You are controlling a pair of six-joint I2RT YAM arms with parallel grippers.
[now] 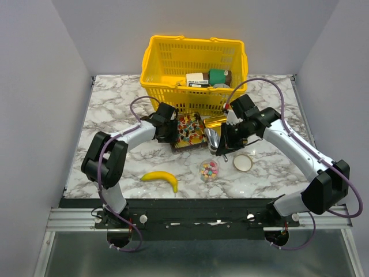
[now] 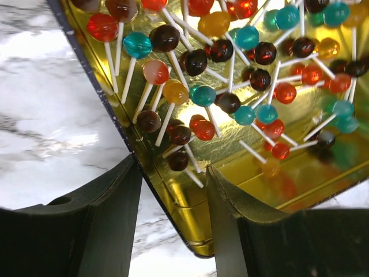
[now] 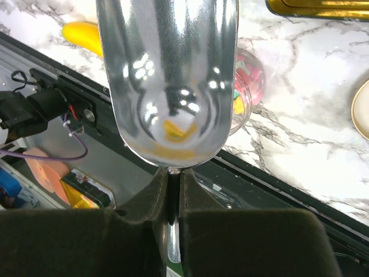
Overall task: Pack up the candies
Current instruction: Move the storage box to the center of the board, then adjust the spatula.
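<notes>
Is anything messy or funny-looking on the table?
I see nothing spilled. The banana looks odd, lying alone near the front edge beside candy things. The jar of candies stands open, a lid lying beside it. The lollipops lie jumbled in their gold tray.

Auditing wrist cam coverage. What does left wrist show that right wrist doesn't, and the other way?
Left wrist only: the lollipops, with the left pincer open astride their gold tray's rim. Right wrist only: the right pincer shut on a metal scoop, the candies in a jar behind it, the banana. Both: the marble table; a gold edge at right wrist's top may be that tray.
</notes>
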